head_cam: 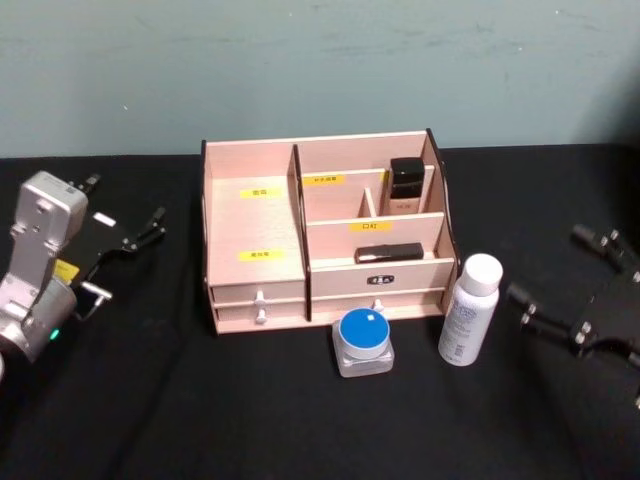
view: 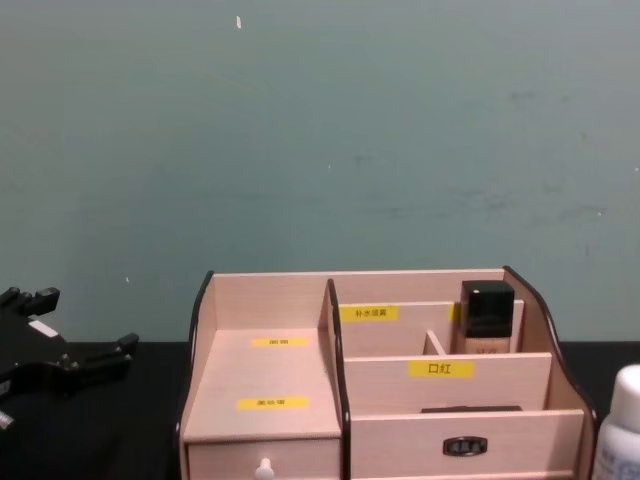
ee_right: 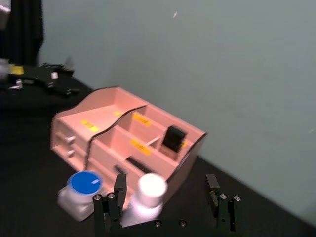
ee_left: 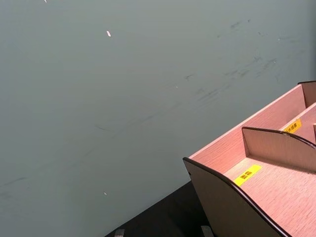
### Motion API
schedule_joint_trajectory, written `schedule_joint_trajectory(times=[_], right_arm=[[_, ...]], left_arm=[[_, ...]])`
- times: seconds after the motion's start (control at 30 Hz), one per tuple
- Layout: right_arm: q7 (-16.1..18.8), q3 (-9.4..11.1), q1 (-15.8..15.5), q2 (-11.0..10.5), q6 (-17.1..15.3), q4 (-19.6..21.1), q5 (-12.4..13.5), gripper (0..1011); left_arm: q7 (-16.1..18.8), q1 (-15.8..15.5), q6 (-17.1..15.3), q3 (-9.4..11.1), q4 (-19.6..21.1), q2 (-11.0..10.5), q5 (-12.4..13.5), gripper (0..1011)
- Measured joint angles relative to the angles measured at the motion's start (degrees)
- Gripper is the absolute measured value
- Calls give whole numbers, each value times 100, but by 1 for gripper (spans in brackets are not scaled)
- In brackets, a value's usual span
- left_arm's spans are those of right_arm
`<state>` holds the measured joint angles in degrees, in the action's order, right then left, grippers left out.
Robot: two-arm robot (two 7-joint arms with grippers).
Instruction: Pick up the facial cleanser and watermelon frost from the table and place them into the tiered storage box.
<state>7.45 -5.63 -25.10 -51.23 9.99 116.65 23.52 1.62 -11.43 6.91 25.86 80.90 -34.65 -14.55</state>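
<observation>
The tiered storage box (head_cam: 255, 215) stands mid-table, pale wood with yellow labels and three drawers; it also shows in the chest view (view: 270, 400) and both wrist views (ee_left: 276, 197) (ee_right: 98, 123). In front of it stand a squat clear jar with a blue lid (head_cam: 364, 341) (ee_right: 81, 190) and a white capped bottle (head_cam: 469, 310) (ee_right: 148, 195) (view: 620, 420). I cannot tell which is the facial cleanser and which the watermelon frost. My right gripper (head_cam: 565, 272) (ee_right: 165, 195) hovers open, to the right of the bottle. My left gripper (head_cam: 120, 208) (view: 65, 345) is open, left of the box.
A black-capped bottle (head_cam: 405, 187) stands in the box's rear right compartment, and a dark flat item (head_cam: 388, 254) lies in the front right one. The table is covered in black cloth (head_cam: 200, 410). A teal wall (head_cam: 320, 60) runs close behind the box.
</observation>
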Motion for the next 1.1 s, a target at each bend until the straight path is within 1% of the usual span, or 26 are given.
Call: schedule_joint_trajectory(times=[0.13,0.23,0.27,0.37,0.4,0.6,0.77,1.1], right_arm=[[164,-36,-85,-22,-251,63,157,1000],[224,-80,-79,-22,-556,78,248,1000],[243,-111,-44,-28,-756,82,288,1000],[251,-163,27,-27,-1038,82,302,1000],[251,-190,75,-14,-1180,82,301,1000],[244,-289,266,91,-1560,-18,244,1000],[303,-409,478,239,-1731,-197,199,1000],[490,-622,925,615,-1834,-560,96,1000]], left_arm=[[0,0,0,0,0,0,0,1001],[0,0,0,0,0,0,0,1001],[0,0,0,0,0,0,0,1001],[0,0,0,0,0,0,0,1001],[0,0,0,0,0,0,0,1001],[0,0,0,0,0,0,0,1001],[0,0,0,0,0,0,0,1001],[0,0,0,0,0,0,0,1001]])
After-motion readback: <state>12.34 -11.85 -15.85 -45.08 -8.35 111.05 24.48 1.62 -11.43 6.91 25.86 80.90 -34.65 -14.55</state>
